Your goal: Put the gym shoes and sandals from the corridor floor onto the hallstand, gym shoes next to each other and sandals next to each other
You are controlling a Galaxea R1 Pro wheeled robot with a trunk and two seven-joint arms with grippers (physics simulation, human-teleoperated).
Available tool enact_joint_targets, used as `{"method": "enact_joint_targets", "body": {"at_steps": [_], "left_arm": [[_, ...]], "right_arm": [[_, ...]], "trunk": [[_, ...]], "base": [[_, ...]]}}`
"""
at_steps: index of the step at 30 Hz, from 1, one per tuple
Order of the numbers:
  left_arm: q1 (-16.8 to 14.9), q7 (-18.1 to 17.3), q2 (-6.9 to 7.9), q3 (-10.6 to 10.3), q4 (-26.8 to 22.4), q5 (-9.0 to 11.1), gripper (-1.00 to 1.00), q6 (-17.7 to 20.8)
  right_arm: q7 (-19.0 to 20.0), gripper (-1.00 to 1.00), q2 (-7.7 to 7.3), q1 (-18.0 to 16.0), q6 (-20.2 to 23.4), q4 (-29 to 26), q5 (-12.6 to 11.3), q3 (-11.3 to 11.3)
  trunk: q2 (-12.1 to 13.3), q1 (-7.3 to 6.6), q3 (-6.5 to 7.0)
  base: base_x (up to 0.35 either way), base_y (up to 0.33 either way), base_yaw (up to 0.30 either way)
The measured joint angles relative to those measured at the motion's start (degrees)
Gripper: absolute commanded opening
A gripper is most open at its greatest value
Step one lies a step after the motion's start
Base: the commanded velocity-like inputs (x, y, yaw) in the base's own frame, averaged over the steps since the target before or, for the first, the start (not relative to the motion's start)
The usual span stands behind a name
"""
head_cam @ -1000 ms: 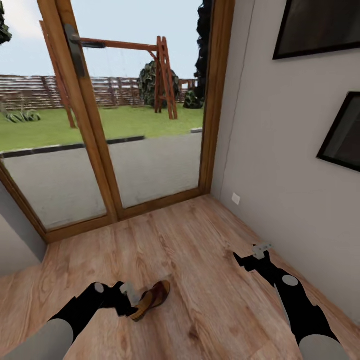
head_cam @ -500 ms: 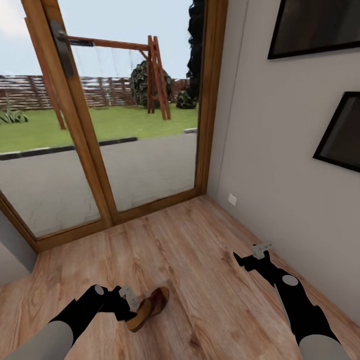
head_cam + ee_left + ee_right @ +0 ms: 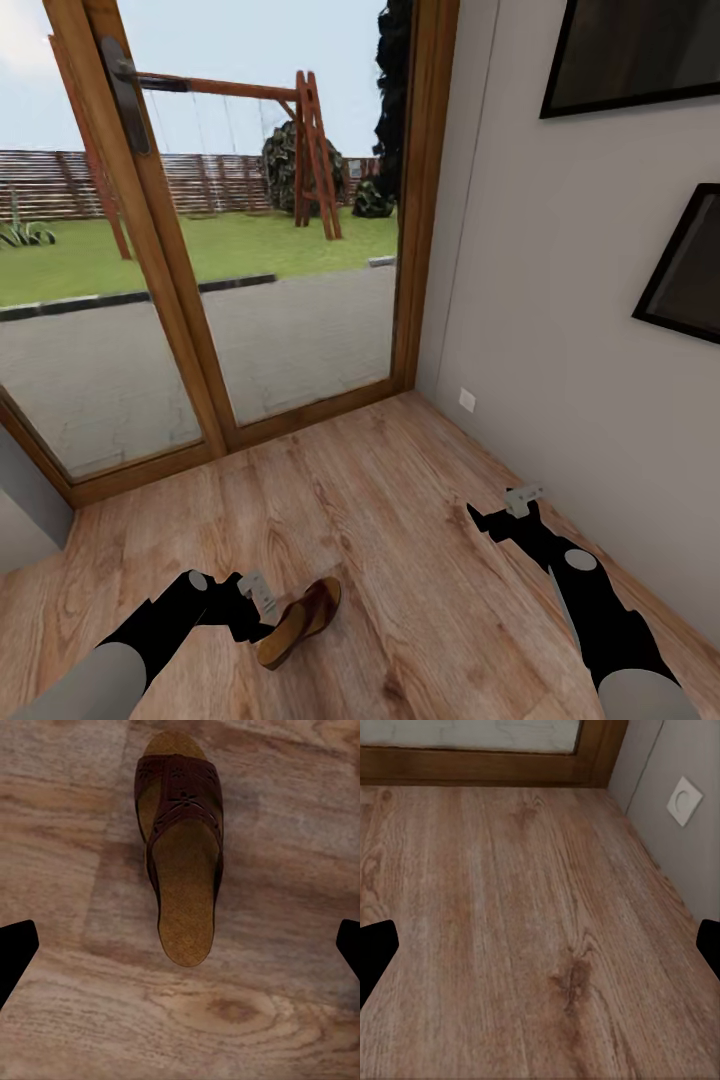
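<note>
One brown sandal (image 3: pixel 300 621) lies flat on the wood-grain corridor floor (image 3: pixel 400 560), at about 7 o'clock in the head view, its perforated dark strap toward the toe and the tan footbed facing up. The left gripper (image 3: pixel 262 600) sits just beside the sandal's heel end; whether it touches is unclear. In the left wrist view the sandal (image 3: pixel 181 851) lies between the two widely spread fingers (image 3: pixel 13 949), which hold nothing. The right gripper (image 3: pixel 505 510) hangs at about 4 o'clock above bare floor, near the grey wall (image 3: pixel 560 300), its fingers (image 3: pixel 375 945) also spread wide and empty. A white wall socket (image 3: pixel 467 400) sits low on that wall, and a wood-framed glass door (image 3: pixel 200 300) stands at 12 o'clock.
</note>
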Motion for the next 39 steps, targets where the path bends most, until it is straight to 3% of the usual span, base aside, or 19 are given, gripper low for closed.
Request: {"method": "enact_joint_targets", "body": {"at_steps": [28, 39], "left_arm": [[-0.08, 0.32, -0.99, 0.42, -0.57, 0.08, 1.0, -0.35], [-0.09, 3.57, -1.08, 1.35, -0.85, 0.26, 1.0, -0.58]], "right_arm": [[-0.02, 1.0, 0.0, 0.0, 1.94, -1.14, 0.14, -0.02], [-0.02, 1.0, 0.0, 0.0, 1.94, -1.17, 0.15, -0.02]], "trunk": [[0.0, 0.0, 0.0], [-0.53, 0.48, -2.74]], "base": [[0.034, 0.006, 0.0], [0.0, 0.0, 0.0]]}}
